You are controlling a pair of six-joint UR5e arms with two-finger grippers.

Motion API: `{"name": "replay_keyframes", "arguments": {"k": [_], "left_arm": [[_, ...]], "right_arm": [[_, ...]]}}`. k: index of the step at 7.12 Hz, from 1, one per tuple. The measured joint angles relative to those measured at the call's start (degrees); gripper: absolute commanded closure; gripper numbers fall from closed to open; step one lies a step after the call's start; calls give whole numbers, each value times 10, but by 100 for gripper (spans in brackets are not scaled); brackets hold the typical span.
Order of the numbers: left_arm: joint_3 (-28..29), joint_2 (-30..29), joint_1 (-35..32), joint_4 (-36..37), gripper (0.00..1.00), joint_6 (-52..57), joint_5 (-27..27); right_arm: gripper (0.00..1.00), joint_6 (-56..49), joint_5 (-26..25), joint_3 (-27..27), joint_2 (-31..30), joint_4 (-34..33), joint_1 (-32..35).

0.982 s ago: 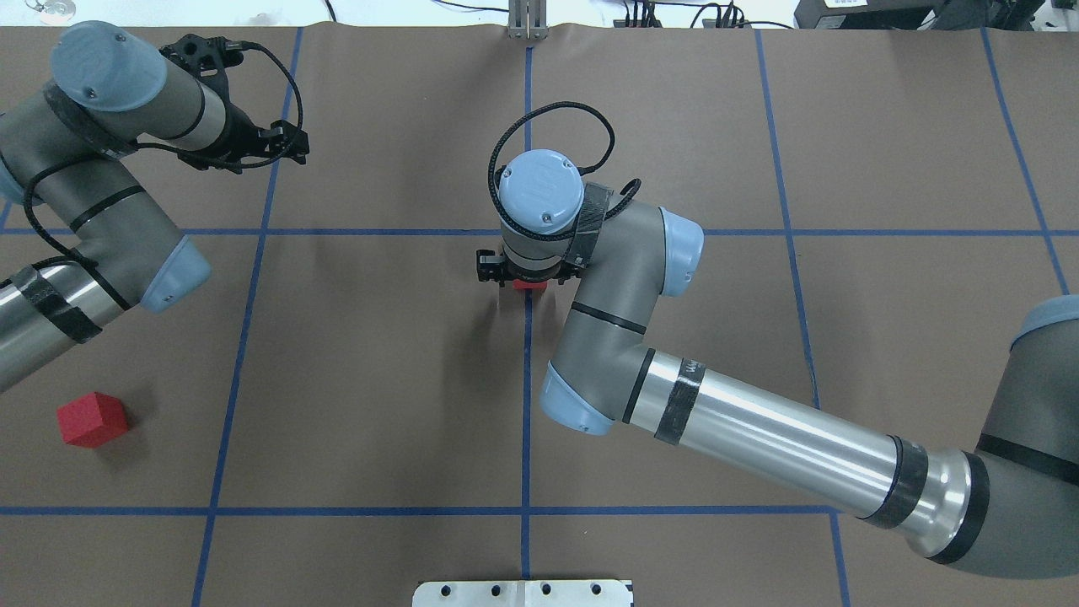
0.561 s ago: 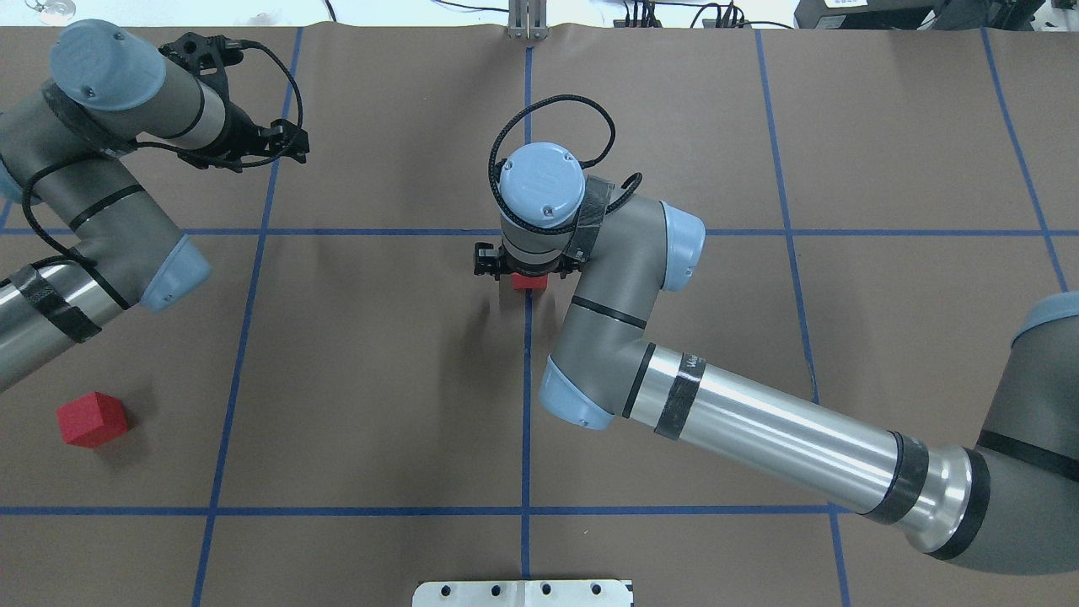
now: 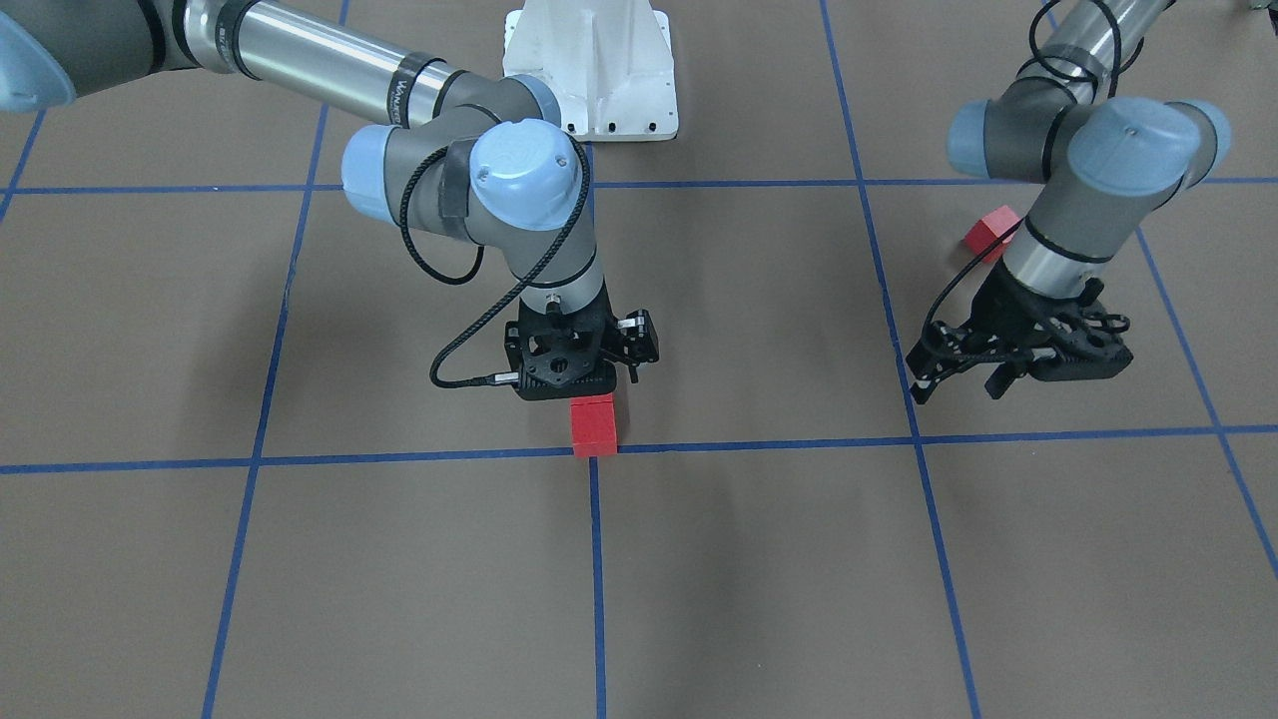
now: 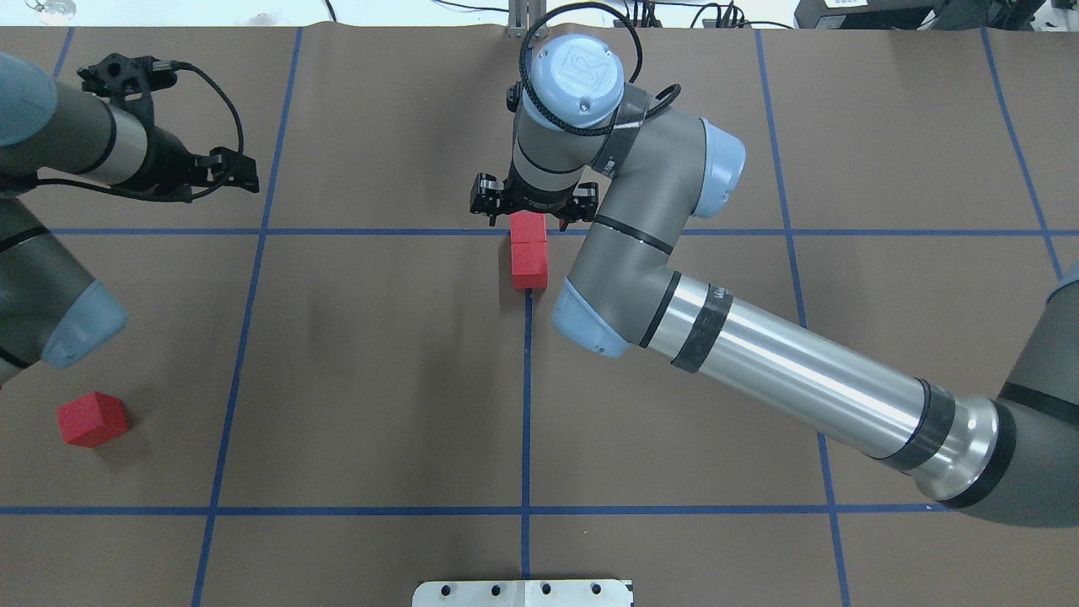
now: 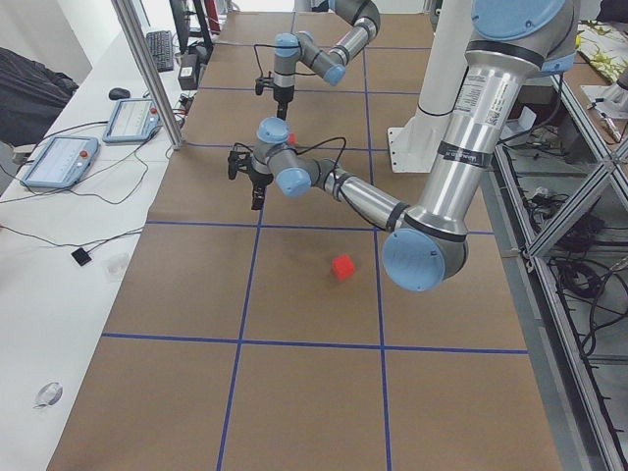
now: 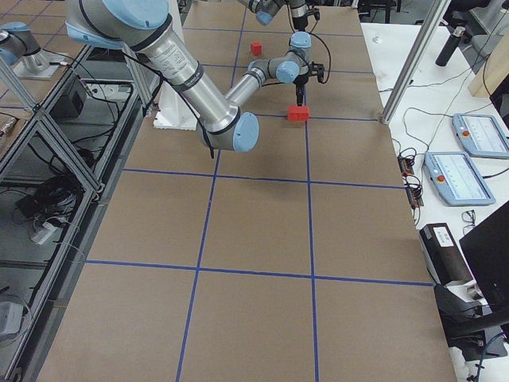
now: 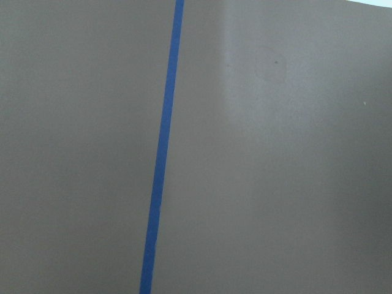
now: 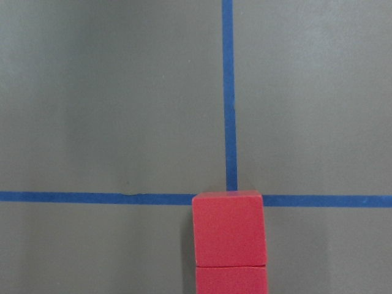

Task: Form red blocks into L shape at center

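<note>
Two red blocks lie end to end on the brown surface, touching. The far block (image 4: 528,228) sits at the center tape crossing and the near block (image 4: 529,270) lies on the tape line toward the robot. Both show in the right wrist view (image 8: 228,228). My right gripper (image 4: 533,208) hangs just above them, open and empty; it also shows in the front view (image 3: 579,384) behind the blocks (image 3: 593,424). A third red block (image 4: 93,419) lies alone at the near left. My left gripper (image 4: 249,173) is open and empty, raised at the far left.
Blue tape lines (image 8: 229,92) grid the brown paper. The robot's white base plate (image 4: 523,593) sits at the near edge. My right forearm (image 4: 784,371) stretches across the near right squares. The left wrist view shows only paper and one tape line (image 7: 160,159).
My right gripper has lifted and drawn back from the block it was low over, uncovering two blocks in line. My left arm has swung further left.
</note>
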Motion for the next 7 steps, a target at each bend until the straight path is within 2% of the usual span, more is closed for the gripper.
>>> {"name": "replay_keyframes", "arguments": {"k": [3,5,7], "left_arm": [[-122,159,0,29,0,1,9],[-142,244,2,18,0,-21,28],[-142,296,8,-46,0,-120,38]], "right_arm": [[1,-15,29,38,-30,-26,42],[1,-54,35,67,-70,-27,69],[1,-106,51,118,-127,-27,96]]}}
